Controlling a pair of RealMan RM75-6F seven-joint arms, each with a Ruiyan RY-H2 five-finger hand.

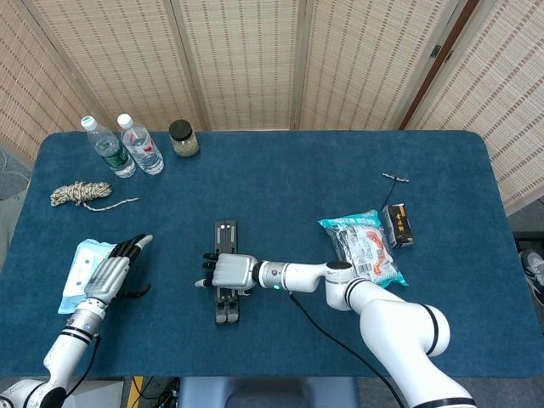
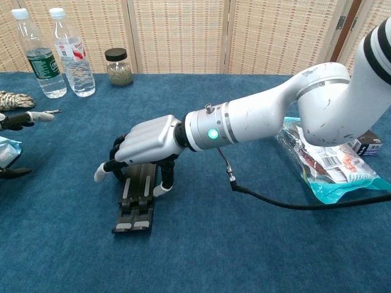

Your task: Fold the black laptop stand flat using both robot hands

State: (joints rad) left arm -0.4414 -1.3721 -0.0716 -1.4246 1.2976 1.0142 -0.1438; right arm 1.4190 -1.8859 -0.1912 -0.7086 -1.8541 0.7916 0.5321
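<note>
The black laptop stand [image 1: 225, 234] lies flat on the blue table, its two bars side by side and touching; in the chest view the stand [image 2: 137, 210] pokes out below the hand. My right hand [image 1: 229, 274] lies over the middle of the stand and grips it, fingers down its left side and thumb down its right; the chest view shows this right hand [image 2: 146, 143] the same way. My left hand [image 1: 110, 274] hovers at the left, well away from the stand, fingers stretched out and holding nothing. Only the left hand's fingertips [image 2: 36, 115] show in the chest view.
Two water bottles [image 1: 108, 146] and a jar [image 1: 184, 138] stand at the back left, a rope coil [image 1: 81, 194] in front of them. A blue-white pack [image 1: 79, 270] lies under my left hand. A snack bag [image 1: 365, 246] and a small black box [image 1: 397, 224] lie at the right.
</note>
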